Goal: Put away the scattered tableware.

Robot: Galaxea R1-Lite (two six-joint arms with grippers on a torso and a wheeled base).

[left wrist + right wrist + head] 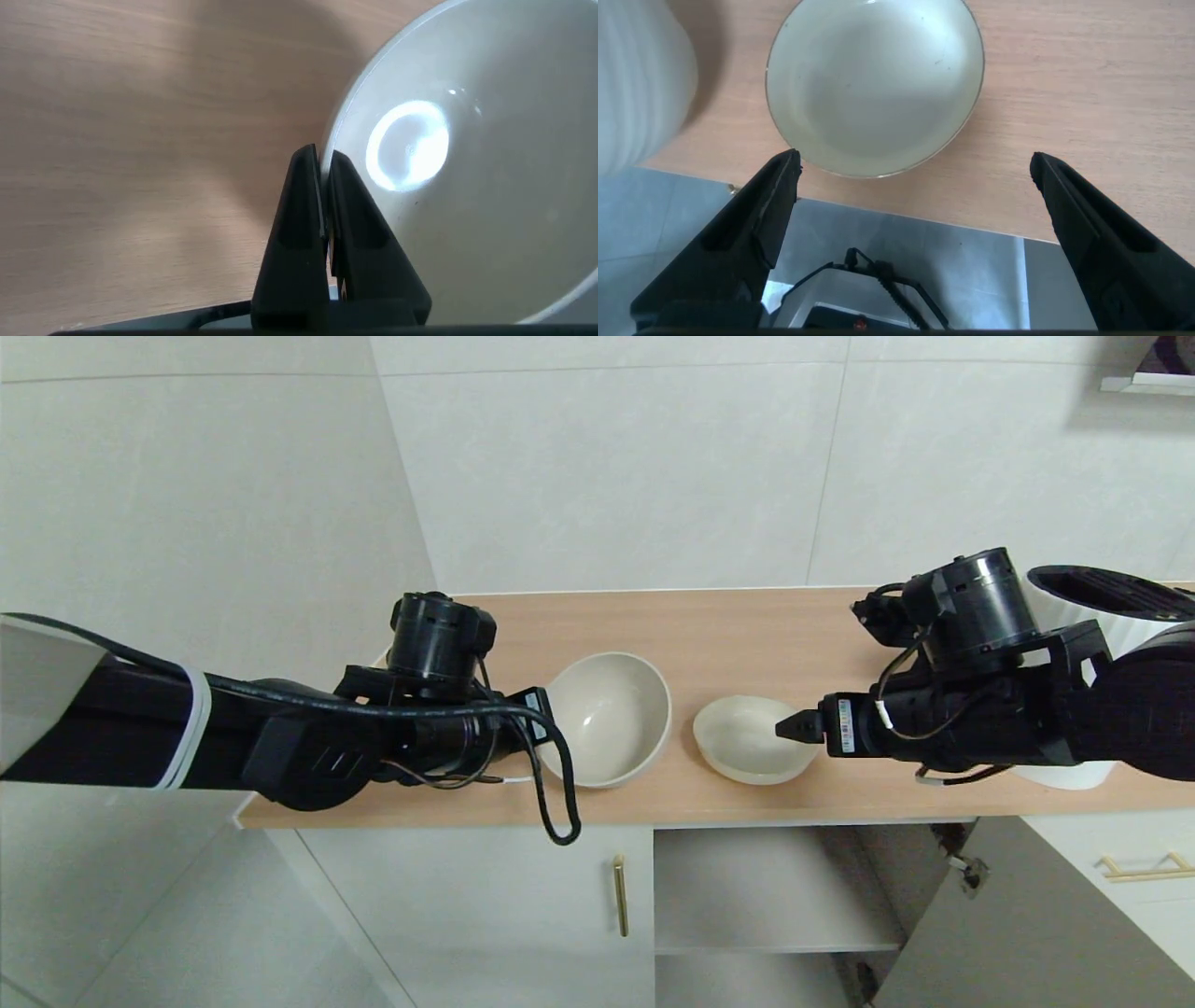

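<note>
Wooden bench [747, 625], two pale bowls on it. How do the arms stand, from your side?
The left arm [308, 747] comes in from the left, almost level, along the front edge of the bench. Its wrist points to the right, at the large bowl [611, 719].
And the left end effector [323, 163], is it holding something?
Yes. It is pressed narrow on the near-left rim of the large bowl, one finger [299, 215] outside the wall and one inside. The bowl is upright on the bench.
The other side?
The right arm [1027, 709] comes from the right, also almost level, and points to the left, so the two wrists face each other. The right end effector [913, 161] is spread wide over the small bowl [752, 737], with nothing between the fingers.
Does it touch that bowl?
I cannot tell. One fingertip [782, 729] is at the bowl's right rim.
Where is the small bowl exactly?
On the bench near the front edge, just beside the large bowl on its right, a small gap between them. A white ribbed container [1074, 775] stands further right, behind the right arm. Under the bench a cupboard [747, 896] is open.
</note>
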